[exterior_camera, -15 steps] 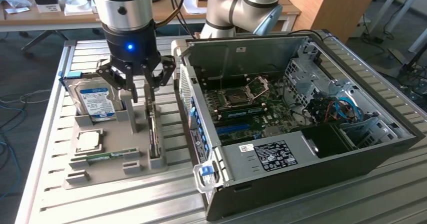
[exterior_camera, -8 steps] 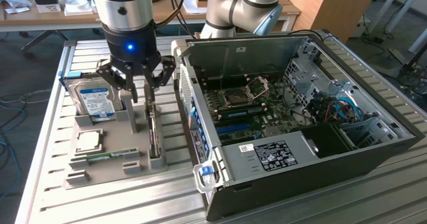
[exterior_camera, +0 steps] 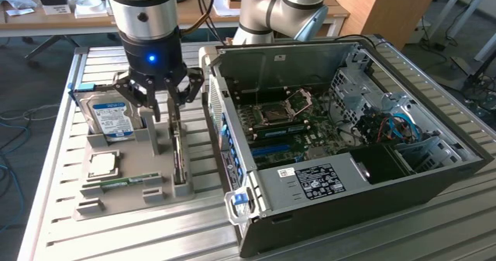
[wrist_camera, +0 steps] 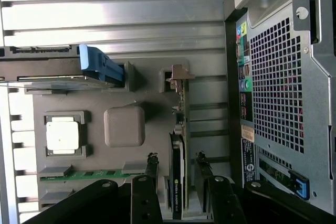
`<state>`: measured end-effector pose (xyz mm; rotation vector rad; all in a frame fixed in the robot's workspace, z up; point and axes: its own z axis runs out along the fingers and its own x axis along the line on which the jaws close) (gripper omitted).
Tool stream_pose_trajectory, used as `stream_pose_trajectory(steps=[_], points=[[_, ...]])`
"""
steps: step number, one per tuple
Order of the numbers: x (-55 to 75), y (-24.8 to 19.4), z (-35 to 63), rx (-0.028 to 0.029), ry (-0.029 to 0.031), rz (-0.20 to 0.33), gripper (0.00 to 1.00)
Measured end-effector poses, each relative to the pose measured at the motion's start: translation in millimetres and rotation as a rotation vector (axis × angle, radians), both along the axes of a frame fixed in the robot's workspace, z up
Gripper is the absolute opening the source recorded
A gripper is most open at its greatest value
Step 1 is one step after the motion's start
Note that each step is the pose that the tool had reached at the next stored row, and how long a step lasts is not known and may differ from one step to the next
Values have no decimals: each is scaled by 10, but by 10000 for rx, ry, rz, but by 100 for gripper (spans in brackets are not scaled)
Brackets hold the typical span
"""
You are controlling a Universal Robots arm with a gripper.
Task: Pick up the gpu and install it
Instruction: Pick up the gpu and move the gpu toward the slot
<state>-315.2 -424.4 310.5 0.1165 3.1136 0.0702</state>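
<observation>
Flat green gpu card on edge in grey plastic tray — tray on slatted metal desk, beside open black computer case.

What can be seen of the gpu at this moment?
The gpu is a thin green circuit card standing on edge in a slot of the grey holder, beside the open computer case. A black cooler covers one end; a silver metal bracket caps the other. The open pincer straddles it, fingers either side, apparently not touching it.
</observation>
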Motion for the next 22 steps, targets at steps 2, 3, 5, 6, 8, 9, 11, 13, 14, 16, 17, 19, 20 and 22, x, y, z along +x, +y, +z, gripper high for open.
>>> stream_pose_trajectory(steps=[2, 3, 5, 6, 8, 9, 11, 13, 14, 16, 17, 19, 20, 22], points=[[0, 0, -25, 1, -1, 0, 42], [0, 0, -35, 1, 0, 0, 42], [0, 0, -57, 0, 1, 0, 42], [0, 0, -57, -1, 2, 0, 42], [0, 0, -57, -2, 2, 0, 42], [0, 0, -58, 0, 0, -1, 42], [0, 0, -59, 0, 0, -2, 42], [0, -5, -59, 1, -1, -2, 42], [0, -9, -59, 0, -1, -1, 42], [1, -16, -58, 0, 0, -1, 42], [1, -20, -58, 1, 0, 0, 42], [2, -27, -58, 0, 0, -1, 42], [3, -30, -58, 0, 0, -1, 42], [5, -35, -59, 1, 0, 0, 42]])
